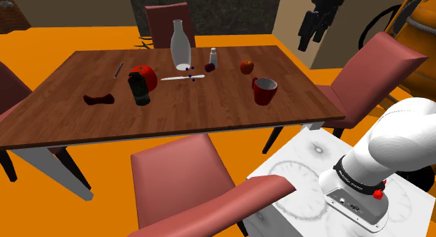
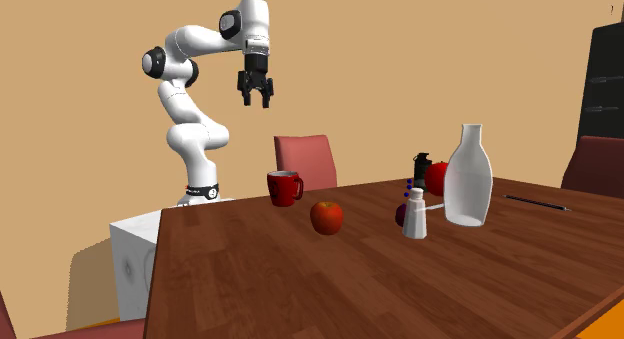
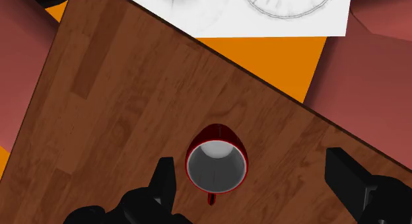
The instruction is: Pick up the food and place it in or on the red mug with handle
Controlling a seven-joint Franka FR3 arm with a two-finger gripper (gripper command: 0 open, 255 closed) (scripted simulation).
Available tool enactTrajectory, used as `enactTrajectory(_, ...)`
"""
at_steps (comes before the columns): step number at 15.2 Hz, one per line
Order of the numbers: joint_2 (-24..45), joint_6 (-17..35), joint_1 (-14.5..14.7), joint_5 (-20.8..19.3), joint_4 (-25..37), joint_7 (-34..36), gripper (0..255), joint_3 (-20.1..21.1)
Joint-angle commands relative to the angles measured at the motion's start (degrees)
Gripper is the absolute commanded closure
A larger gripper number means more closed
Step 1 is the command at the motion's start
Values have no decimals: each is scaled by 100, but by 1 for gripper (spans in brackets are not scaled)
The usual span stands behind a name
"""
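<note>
A red apple [image 1: 246,66] [image 2: 327,217] stands on the brown wooden table [image 1: 195,113], a short way beyond the red mug [image 1: 264,91] [image 2: 284,188]. The mug is upright with a pale inside, and its handle points away from the stand. My black gripper [image 1: 305,41] [image 2: 255,100] hangs open high above the table's near edge, holding nothing. In the wrist view the mug [image 3: 217,164] lies far below, between the spread fingers [image 3: 164,180], closer to one of them than to the other. The apple is apart from the gripper.
On the table also stand a tall white bottle [image 1: 181,45], a small shaker [image 1: 213,58], a black bottle [image 1: 140,89] beside a red round thing [image 1: 147,75], a knife [image 1: 183,77] and a dark red piece [image 1: 98,99]. Red chairs [image 1: 178,180] ring the table; the white stand [image 1: 307,180] is near.
</note>
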Motion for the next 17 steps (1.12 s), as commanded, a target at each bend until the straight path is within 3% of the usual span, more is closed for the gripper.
enactTrajectory(1, 0, 0, 0, 0, 0, 0, 0, 0)
enactTrajectory(9, 1069, 1661, -120, -139, -249, -323, 0, -379)
enactTrajectory(17, 2503, 3128, -177, -70, 52, -696, 0, -742)
